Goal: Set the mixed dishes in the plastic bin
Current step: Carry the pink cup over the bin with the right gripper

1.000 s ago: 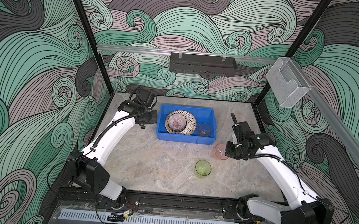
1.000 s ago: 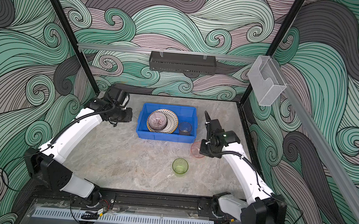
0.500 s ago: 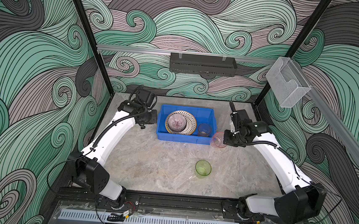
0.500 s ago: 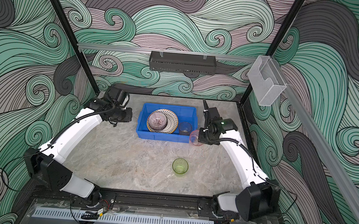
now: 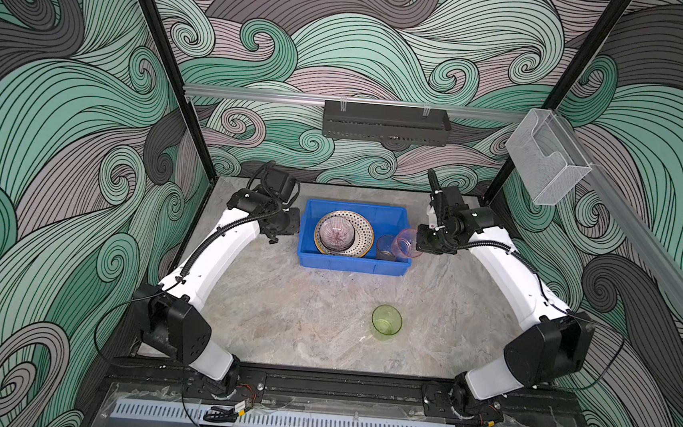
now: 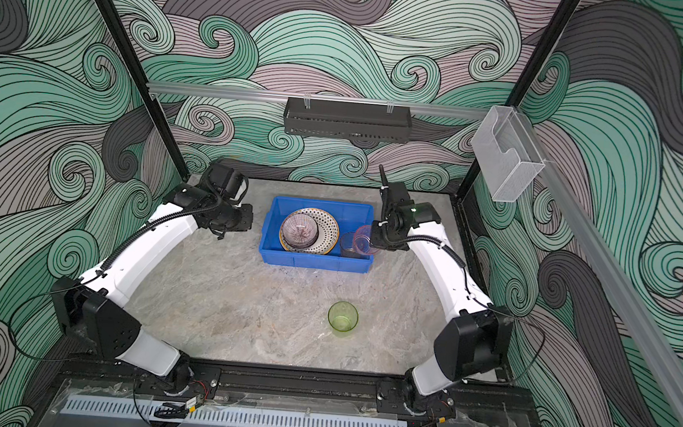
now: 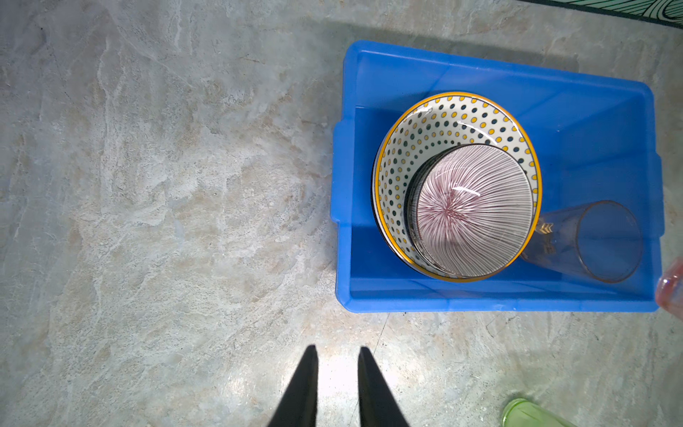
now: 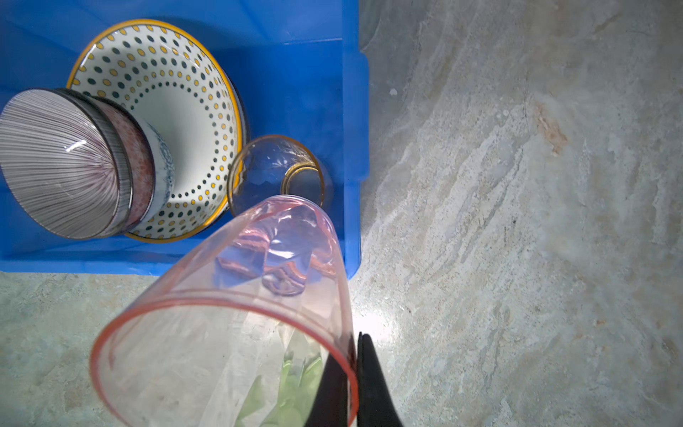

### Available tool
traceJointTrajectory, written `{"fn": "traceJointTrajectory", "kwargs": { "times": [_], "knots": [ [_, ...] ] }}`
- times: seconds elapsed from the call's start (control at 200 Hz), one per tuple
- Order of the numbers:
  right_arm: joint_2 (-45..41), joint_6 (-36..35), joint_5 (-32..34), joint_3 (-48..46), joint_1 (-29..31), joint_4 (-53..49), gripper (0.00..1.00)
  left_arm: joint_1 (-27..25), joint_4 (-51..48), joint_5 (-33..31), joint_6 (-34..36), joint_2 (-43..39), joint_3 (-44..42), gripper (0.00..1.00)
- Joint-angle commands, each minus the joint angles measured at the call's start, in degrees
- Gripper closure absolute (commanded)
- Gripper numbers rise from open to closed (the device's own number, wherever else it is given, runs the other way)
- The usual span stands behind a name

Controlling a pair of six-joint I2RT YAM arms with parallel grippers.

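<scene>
The blue plastic bin (image 5: 352,262) (image 6: 314,260) stands at the back middle of the table. In it lies a dotted plate (image 5: 363,226) (image 7: 425,125) (image 8: 184,111) carrying a stack of bowls, a striped one (image 5: 335,235) (image 8: 55,162) on top and a blue-floral one (image 8: 162,162) lowest. An orange-rimmed clear cup (image 5: 385,247) (image 7: 591,240) (image 8: 273,170) stands in the bin's right end. My right gripper (image 5: 422,246) (image 8: 355,340) is shut on the rim of the pink cup (image 5: 408,242) (image 6: 365,239) (image 8: 229,314), tilted over the bin's right edge. The green cup (image 5: 386,319) (image 6: 342,315) stands on the table in front. My left gripper (image 5: 288,227) (image 7: 338,351) is open and holds nothing, left of the bin.
A long black perforated tray (image 5: 384,122) hangs on the back wall and a clear holder (image 5: 543,163) on the right rail. Bare marble tabletop (image 5: 303,303) lies between the bin and the front rail, with only the green cup on it.
My right gripper has carried the pink cup up off the table and back-left to the bin's right edge. The left arm has not moved.
</scene>
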Motion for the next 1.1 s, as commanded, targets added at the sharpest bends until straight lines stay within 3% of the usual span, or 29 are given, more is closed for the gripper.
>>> {"fn": "traceJointTrajectory", "kwargs": {
  "times": [0.0,0.345,1.096],
  "knots": [
    [2.09,-1.41,-1.25,3.25,0.41,0.97,1.00,0.88,-0.70,-1.22,-0.16,0.82,2.33,0.77],
    [10.38,-3.01,-2.26,9.21,1.82,0.84,1.00,1.40,-0.97,-1.31,0.02,2.47,3.60,0.77],
    [19.74,-6.46,0.96,14.45,2.88,-3.33,1.00,2.63,-1.30,-0.81,-0.02,6.36,4.90,0.77]
  ]
}}
